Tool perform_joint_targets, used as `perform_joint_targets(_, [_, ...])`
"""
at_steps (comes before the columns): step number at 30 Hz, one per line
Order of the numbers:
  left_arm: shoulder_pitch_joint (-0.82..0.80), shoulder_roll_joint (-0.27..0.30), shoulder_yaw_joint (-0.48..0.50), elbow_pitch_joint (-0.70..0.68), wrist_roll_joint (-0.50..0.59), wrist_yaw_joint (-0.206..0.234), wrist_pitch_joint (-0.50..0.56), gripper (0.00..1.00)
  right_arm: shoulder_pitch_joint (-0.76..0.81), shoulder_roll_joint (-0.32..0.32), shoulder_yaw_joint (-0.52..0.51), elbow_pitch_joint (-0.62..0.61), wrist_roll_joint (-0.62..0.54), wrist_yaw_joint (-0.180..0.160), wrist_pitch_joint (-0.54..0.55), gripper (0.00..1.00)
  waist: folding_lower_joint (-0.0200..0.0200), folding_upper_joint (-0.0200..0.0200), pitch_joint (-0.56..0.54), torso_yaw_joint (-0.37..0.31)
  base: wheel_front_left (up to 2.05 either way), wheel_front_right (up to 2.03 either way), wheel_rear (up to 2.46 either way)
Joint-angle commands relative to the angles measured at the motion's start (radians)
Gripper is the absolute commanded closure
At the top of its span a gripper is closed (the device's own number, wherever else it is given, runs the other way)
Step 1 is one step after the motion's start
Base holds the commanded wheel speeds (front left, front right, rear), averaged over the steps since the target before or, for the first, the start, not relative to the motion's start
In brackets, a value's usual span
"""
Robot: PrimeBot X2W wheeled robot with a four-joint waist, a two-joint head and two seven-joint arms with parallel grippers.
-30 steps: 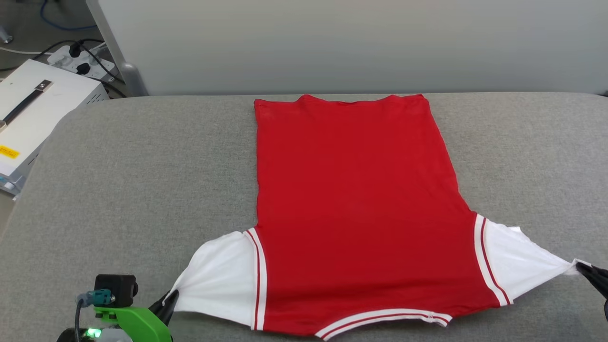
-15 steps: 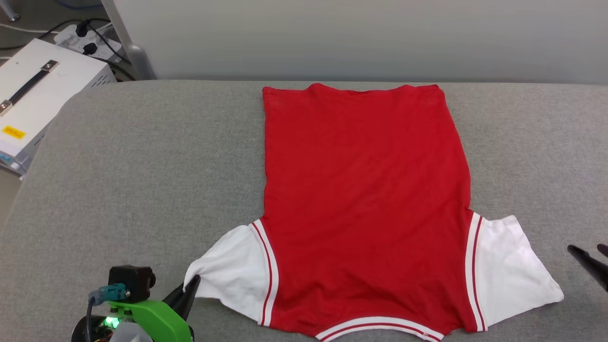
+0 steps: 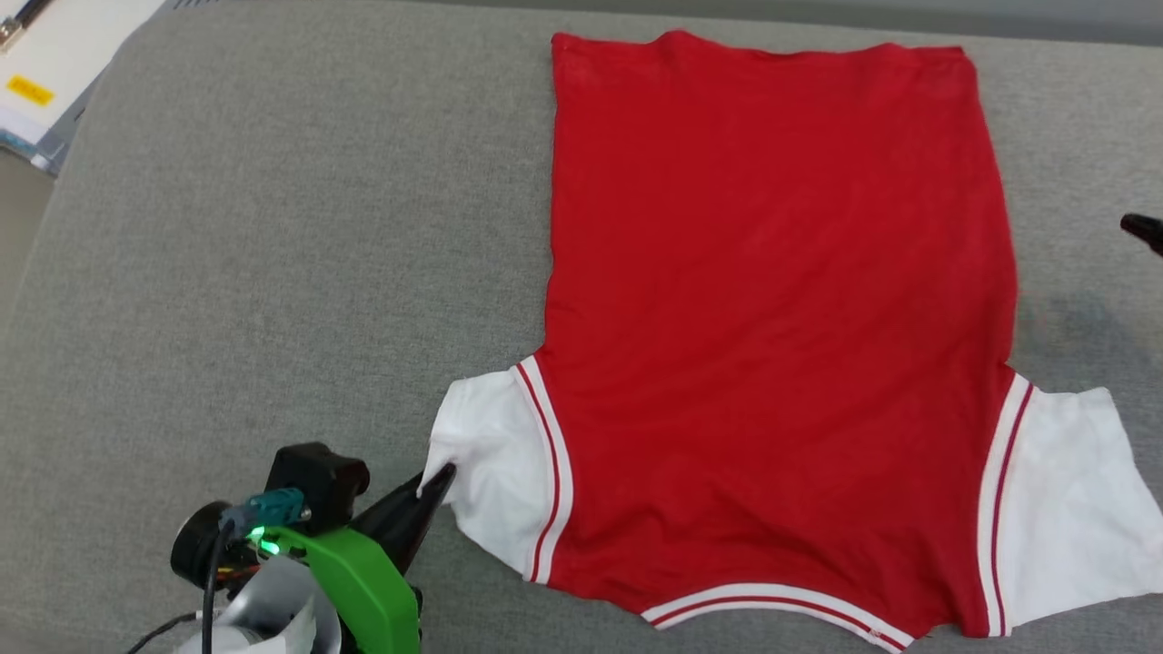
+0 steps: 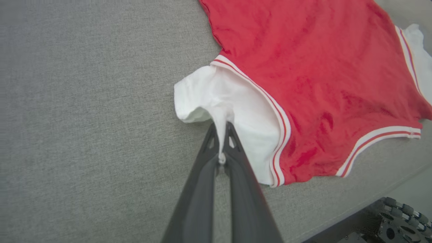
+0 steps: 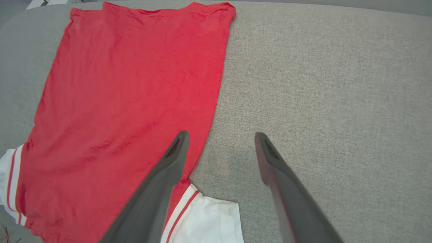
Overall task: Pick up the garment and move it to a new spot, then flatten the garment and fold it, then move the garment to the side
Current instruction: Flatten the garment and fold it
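Flattening looks nearly finished: the garment (image 3: 772, 318) lies spread on the grey pad (image 3: 273, 227), right of centre, collar near, hem far, plain red side up, barely creased. Folding and the move aside are yet to do. At the near left, the left gripper (image 4: 221, 127) is clamped on the bunched left sleeve (image 4: 216, 94). The right gripper (image 5: 221, 135) hangs empty, jaws apart, above the garment's right edge.
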Motion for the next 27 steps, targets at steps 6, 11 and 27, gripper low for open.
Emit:
perform_joint_targets(6, [-0.077, -0.001, -0.018, -0.071, 0.039, -0.004, 0.036, 1.00, -0.261, 0.114, -0.108, 0.061, -0.242, -0.001, 0.236, 0.00, 0.0000, 0.0113, 0.251, 0.193, 0.00, 0.00, 0.00])
perform_joint_targets(11, [-0.109, -0.022, -0.032, -0.106, 0.058, -0.010, 0.037, 1.00, -0.428, 0.153, -0.183, 0.104, -0.411, -0.001, 0.322, 0.00, 0.0000, 0.0113, 0.332, 0.259, 0.00, 0.00, 0.00])
perform_joint_targets(27, [-0.144, -0.067, -0.045, -0.075, 0.048, -0.035, 0.008, 1.00, -0.562, 0.111, -0.269, 0.249, -0.656, -0.001, 0.347, 0.00, 0.0000, 0.0113, 0.399, 0.352, 0.00, 0.00, 0.00])
